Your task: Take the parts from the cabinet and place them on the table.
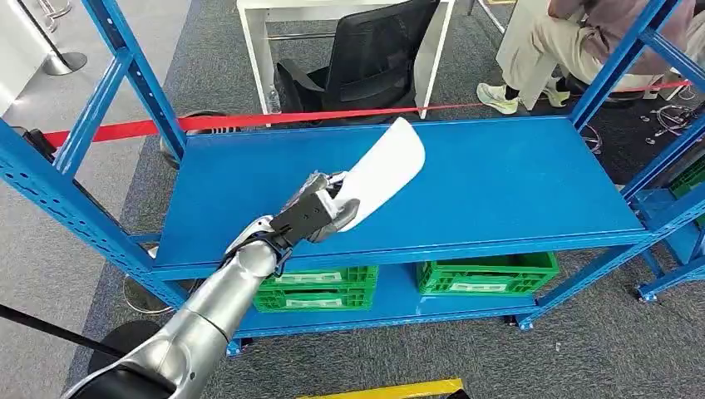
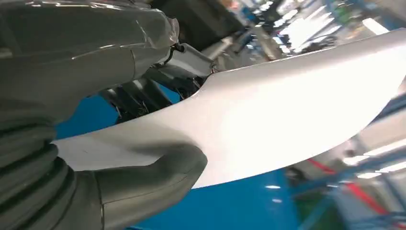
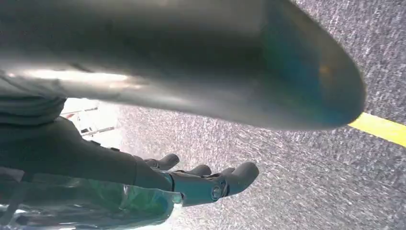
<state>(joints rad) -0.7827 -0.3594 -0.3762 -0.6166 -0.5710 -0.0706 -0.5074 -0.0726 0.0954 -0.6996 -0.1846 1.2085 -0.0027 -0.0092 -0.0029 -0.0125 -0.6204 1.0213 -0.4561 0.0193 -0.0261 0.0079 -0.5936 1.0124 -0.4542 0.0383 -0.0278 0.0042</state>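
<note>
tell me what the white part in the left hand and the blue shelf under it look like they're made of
White part: probably moulded plastic, possibly painted sheet; thin, curved, smooth, with a soft sheen in the left wrist view. The left hand holds it by one end.
Blue shelf: looks like painted or powder-coated sheet metal; flat, even colour, folded front edge, punched holes in the uprights.

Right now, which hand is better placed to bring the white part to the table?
Left. The left hand already grips the white part above the blue shelf; the right hand hangs over the floor, holding nothing.
</note>
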